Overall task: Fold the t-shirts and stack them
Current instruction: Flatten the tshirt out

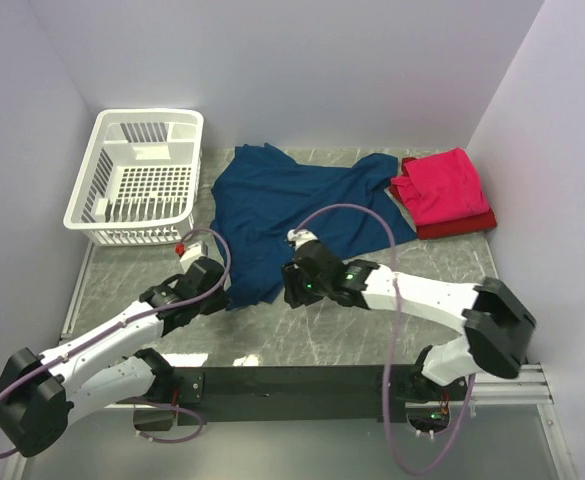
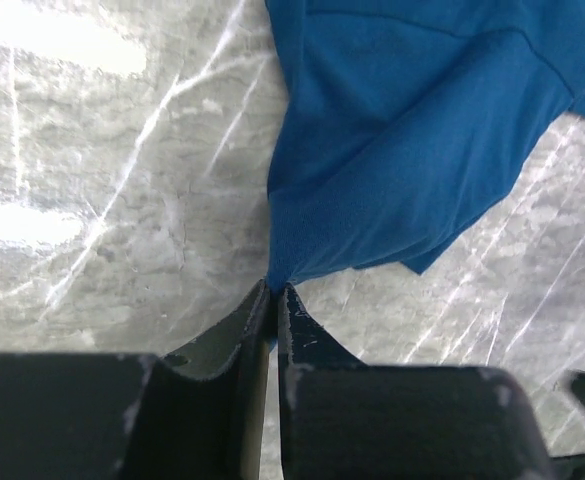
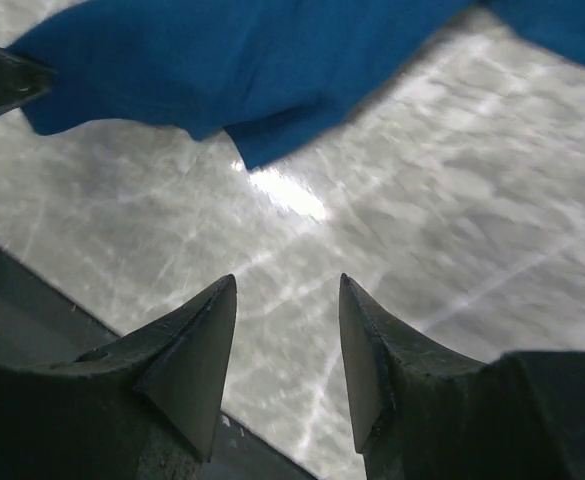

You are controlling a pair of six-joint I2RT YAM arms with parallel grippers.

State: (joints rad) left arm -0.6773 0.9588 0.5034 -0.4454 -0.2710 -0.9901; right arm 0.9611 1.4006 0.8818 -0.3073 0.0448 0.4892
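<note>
The navy blue t-shirt point(image 1: 302, 205) lies spread out and a bit wrinkled in the middle of the tabletop point(image 1: 452, 265). Its near left corner is pulled into a point. The left gripper point(image 1: 227, 297) has that corner. In the left wrist view its jaws are almost pressed together, and the tip of the blue cloth point(image 2: 412, 130) sits pinched between them. The right gripper point(image 1: 290, 290) is just beside the shirt's near edge. Its jaws are spread apart over the bare gray top with nothing between them.

At the far right, a folded pinkish-red t-shirt point(image 1: 442, 185) lies on top of a darker red t-shirt point(image 1: 462, 225). At the far left stands a white slotted basket point(image 1: 150, 115).
</note>
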